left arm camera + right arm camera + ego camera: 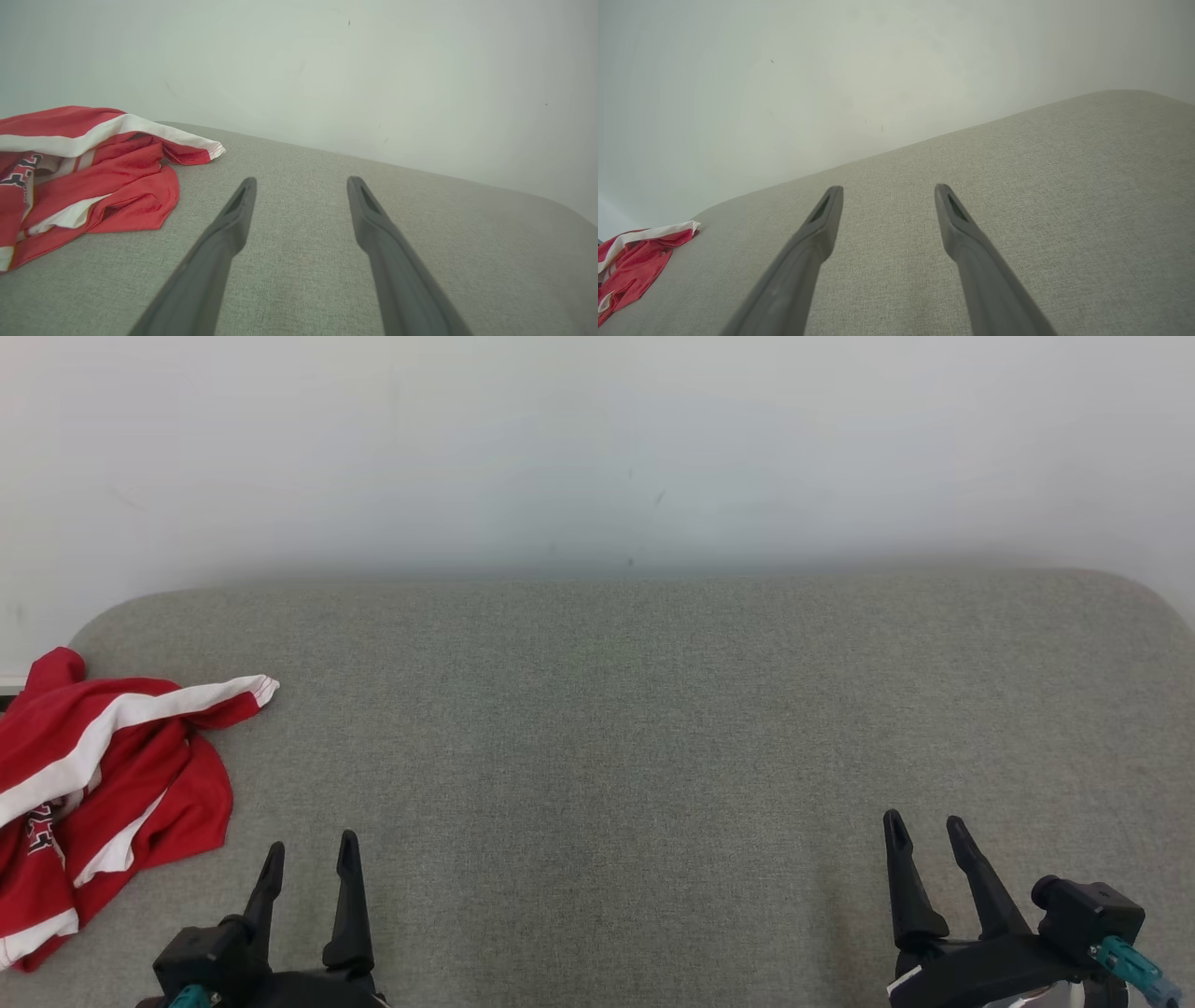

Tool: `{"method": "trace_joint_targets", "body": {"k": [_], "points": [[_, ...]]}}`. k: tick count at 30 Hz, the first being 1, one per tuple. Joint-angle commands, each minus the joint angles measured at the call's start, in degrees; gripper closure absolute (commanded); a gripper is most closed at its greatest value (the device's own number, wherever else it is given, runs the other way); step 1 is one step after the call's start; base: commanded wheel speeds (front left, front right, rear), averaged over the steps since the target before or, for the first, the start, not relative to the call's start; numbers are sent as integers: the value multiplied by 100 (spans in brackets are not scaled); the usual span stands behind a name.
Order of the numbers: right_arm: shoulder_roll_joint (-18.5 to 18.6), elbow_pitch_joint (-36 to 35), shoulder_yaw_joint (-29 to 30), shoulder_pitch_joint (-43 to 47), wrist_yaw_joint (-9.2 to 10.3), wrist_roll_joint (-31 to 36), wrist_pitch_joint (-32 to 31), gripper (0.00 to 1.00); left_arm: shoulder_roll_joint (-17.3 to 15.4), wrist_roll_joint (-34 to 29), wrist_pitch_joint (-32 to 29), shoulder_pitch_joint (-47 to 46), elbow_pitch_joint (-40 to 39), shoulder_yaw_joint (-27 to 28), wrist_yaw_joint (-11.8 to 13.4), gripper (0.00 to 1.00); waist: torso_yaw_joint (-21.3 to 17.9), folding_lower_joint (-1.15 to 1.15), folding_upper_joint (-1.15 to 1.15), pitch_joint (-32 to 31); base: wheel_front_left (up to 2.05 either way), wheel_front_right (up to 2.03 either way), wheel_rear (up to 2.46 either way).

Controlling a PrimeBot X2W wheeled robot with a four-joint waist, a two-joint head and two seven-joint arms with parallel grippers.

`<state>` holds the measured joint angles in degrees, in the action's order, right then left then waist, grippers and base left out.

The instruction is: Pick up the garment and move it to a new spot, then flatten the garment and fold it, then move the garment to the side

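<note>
A crumpled red garment [103, 784] with white stripes lies at the far left edge of the grey fabric surface [616, 728]; part of it runs past the picture's left side. In the left wrist view the garment [93, 172] sits to the left of the fingers, apart from them. It also appears small at the lower left of the right wrist view, garment [630, 261]. My left gripper [311, 847] stands open and empty at the lower left, just right of the garment. My right gripper [927, 821] stands open and empty at the lower right, far from it.
A plain pale wall [597, 448] rises directly behind the padded surface, whose back corners are rounded. The grey surface stretches wide between the two grippers and to the right.
</note>
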<state>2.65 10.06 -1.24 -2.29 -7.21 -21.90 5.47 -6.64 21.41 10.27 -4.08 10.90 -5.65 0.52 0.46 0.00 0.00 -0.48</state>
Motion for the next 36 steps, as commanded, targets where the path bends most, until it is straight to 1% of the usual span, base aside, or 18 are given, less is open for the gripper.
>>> {"method": "trace_joint_targets", "body": {"k": [1, 13, 23, 25, 29, 36], "points": [[24, -68, -2, 24, -36, 140, 9, 0, -43, -135, 48, -30, -65, -20, 29, 0, 0, 0, 0, -1, 0, 0, 0], [29, -145, 69, 107, -34, 710, 124, 0, -132, -651, 201, 57, -118, -26, 104, 0, 7, 0, 0, 2, 0, 0, 0], [31, -193, 143, 149, -36, 1020, 184, 0, -178, -1001, 301, 124, -164, -21, 181, 0, 22, 0, 0, -2, 0, 0, 0], [31, -198, 164, 162, -33, 1068, 189, 0, -156, -974, 330, 136, -184, -6, 119, 0, 24, 0, 0, -3, 0, 0, 0], [31, -230, 214, 185, -34, 1162, 220, 0, -204, -1077, 372, 170, -214, 38, 82, 0, 29, 0, 0, -12, 0, 0, 0], [30, -280, 274, 227, -36, 1349, 238, 0, -214, -1062, 444, 244, -238, 140, 11, 0, 57, 0, 0, -21, 0, 0, 0]]}}
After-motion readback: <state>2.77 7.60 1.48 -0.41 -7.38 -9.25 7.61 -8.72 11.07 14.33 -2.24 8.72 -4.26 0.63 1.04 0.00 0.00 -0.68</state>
